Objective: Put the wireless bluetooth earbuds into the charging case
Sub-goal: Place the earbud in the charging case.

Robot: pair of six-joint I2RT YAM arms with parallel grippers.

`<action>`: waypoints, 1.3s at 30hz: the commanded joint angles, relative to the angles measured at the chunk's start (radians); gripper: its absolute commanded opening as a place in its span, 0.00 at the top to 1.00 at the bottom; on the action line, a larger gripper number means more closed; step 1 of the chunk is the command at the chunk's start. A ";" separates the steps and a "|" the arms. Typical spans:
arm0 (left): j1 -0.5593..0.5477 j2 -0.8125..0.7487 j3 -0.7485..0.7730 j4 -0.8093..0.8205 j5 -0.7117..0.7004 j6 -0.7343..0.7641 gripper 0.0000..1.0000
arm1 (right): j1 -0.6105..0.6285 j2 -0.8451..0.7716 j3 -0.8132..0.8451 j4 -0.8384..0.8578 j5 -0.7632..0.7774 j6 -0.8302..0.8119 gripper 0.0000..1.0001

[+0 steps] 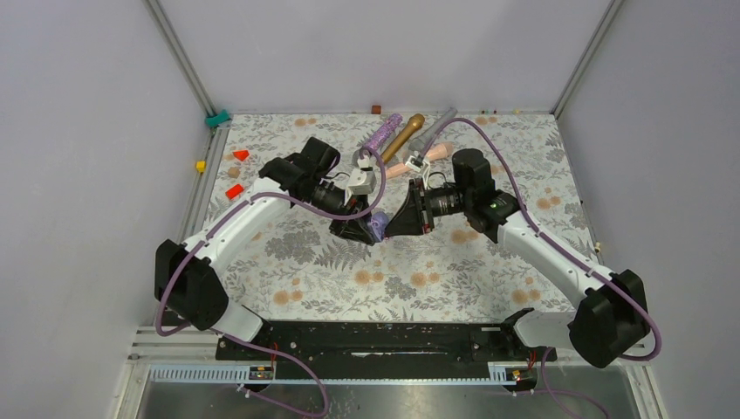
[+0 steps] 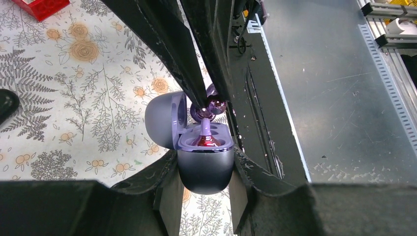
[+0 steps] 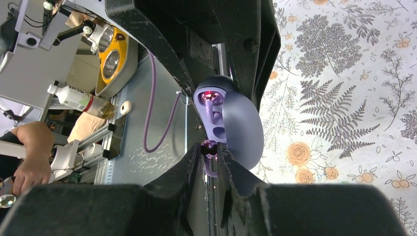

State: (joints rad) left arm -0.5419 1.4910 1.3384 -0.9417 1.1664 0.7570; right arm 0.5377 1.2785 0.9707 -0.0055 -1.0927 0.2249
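Note:
My left gripper (image 2: 205, 162) is shut on the dark purple-grey charging case (image 2: 204, 169), gripping its rounded body from both sides above the table. The lid (image 2: 164, 118) is swung open to the left. One glossy purple earbud (image 2: 206, 141) sits in a slot of the case. My right gripper (image 3: 210, 147) is shut on a second purple earbud (image 3: 209, 146), pinched at the fingertips. That held earbud (image 2: 215, 105) hangs just above the case's other slot, touching or nearly touching its rim. In the top view both grippers (image 1: 362, 229) (image 1: 391, 223) meet at the case (image 1: 378, 225).
Several long microphones lie at the back: purple (image 1: 382, 133), gold (image 1: 403, 131), grey (image 1: 436, 127), pink (image 1: 429, 155). Red blocks (image 1: 234, 190) (image 1: 240, 154) lie at the left. A black object (image 2: 7, 105) rests on the floral cloth. The black rail (image 1: 375, 336) runs along the near edge.

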 commanded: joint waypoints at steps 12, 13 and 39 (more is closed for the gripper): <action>-0.001 -0.064 -0.033 0.105 0.038 -0.045 1.00 | 0.015 0.026 0.011 0.101 -0.018 0.101 0.83; -0.001 -0.067 -0.036 0.107 0.039 -0.044 1.00 | 0.014 0.028 0.011 0.107 -0.020 0.108 0.83; -0.002 -0.142 -0.105 0.058 0.155 0.137 1.00 | 0.013 0.103 0.037 0.177 -0.054 0.244 0.83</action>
State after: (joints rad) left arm -0.5308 1.4033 1.2335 -0.8753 1.1774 0.8452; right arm 0.5518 1.3506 0.9779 0.0792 -1.1717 0.4049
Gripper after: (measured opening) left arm 0.336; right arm 0.213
